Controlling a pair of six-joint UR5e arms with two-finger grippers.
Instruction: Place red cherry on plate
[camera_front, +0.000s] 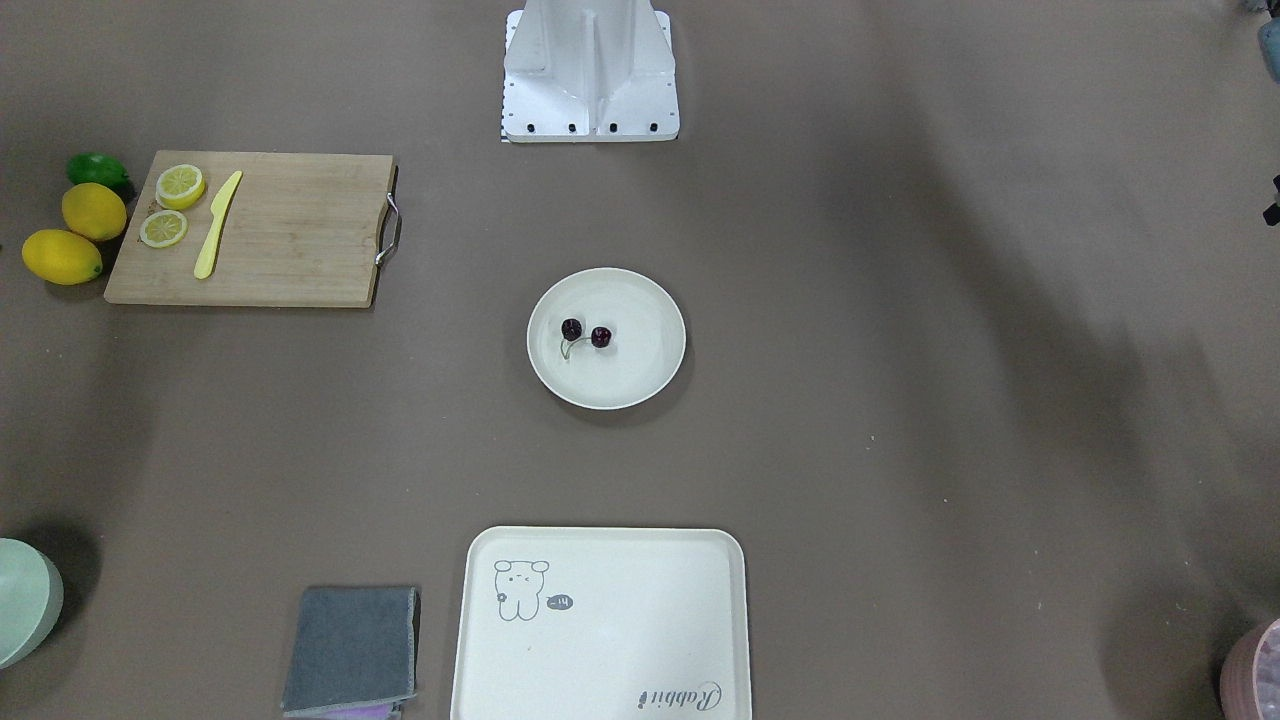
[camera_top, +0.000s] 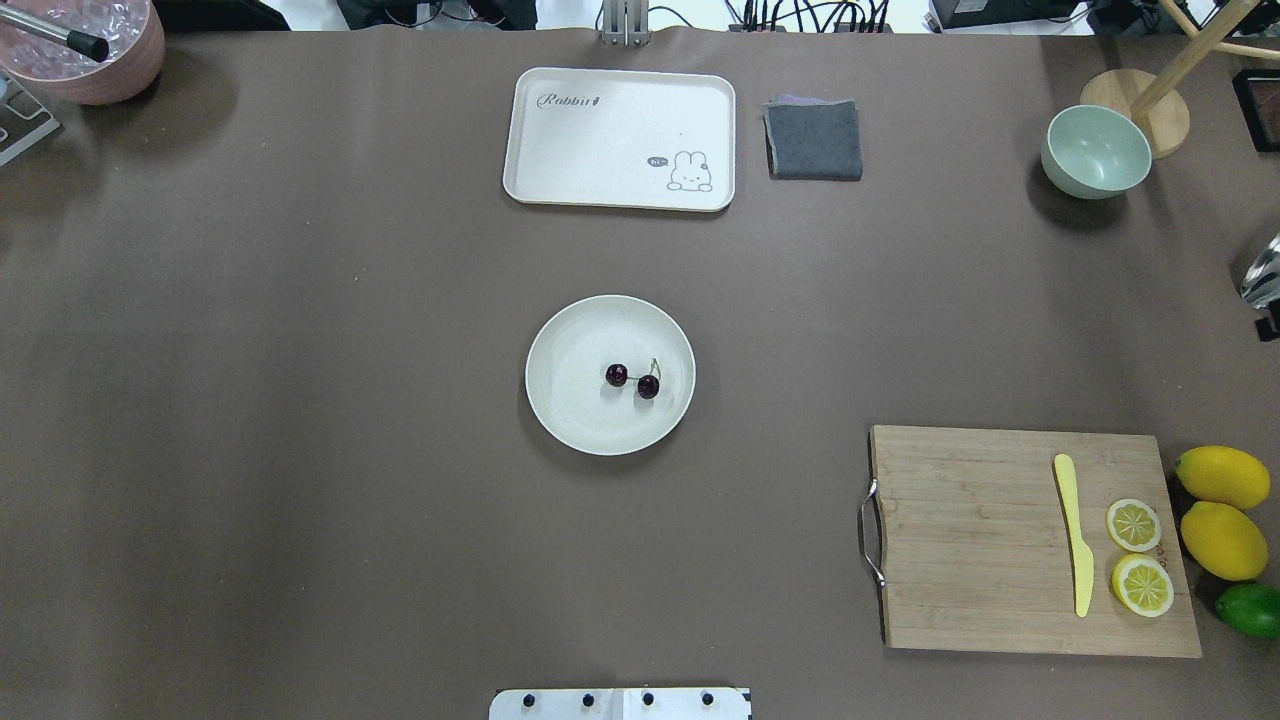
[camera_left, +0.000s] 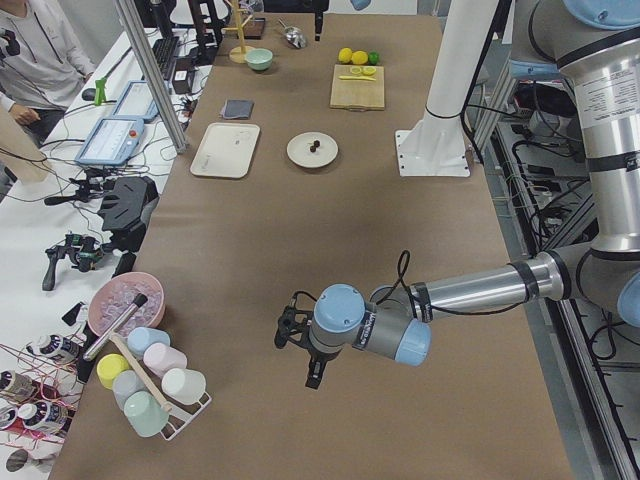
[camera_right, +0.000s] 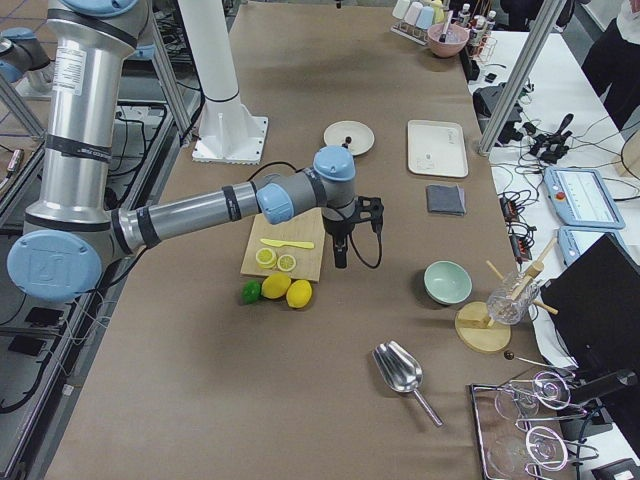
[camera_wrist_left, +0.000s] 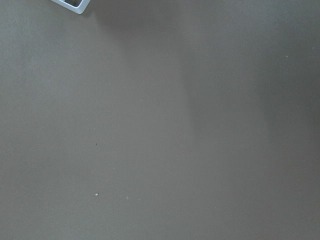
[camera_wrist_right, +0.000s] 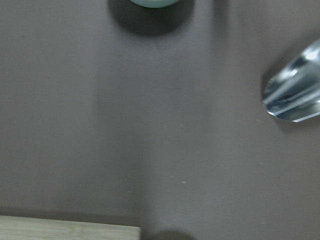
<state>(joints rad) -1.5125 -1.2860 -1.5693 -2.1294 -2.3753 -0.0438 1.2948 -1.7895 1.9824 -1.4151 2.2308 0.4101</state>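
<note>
The red cherry (camera_front: 585, 333) (camera_top: 632, 379), two dark glossy fruits joined by thin stems, lies inside the round cream plate (camera_front: 640, 375) (camera_top: 575, 405) at the table's middle. In the exterior left view my left gripper (camera_left: 312, 380) hangs over bare table far from the plate (camera_left: 299, 156). My right gripper (camera_right: 341, 260) shows in the exterior right view, pointing down beside the cutting board, well short of the plate (camera_right: 361, 143). Both grippers are open. No fingers show in either wrist view.
A wooden cutting board (camera_top: 980, 540) carries a yellow knife (camera_top: 1073, 530) and lemon slices, with lemons and a lime beside it. A rabbit tray (camera_top: 600, 140), grey cloth (camera_top: 814, 140), green bowl (camera_top: 1095, 150), metal scoop (camera_right: 400, 372) and pink bowl (camera_top: 90, 50) ring the table. A person (camera_left: 35, 50) stands at the far side.
</note>
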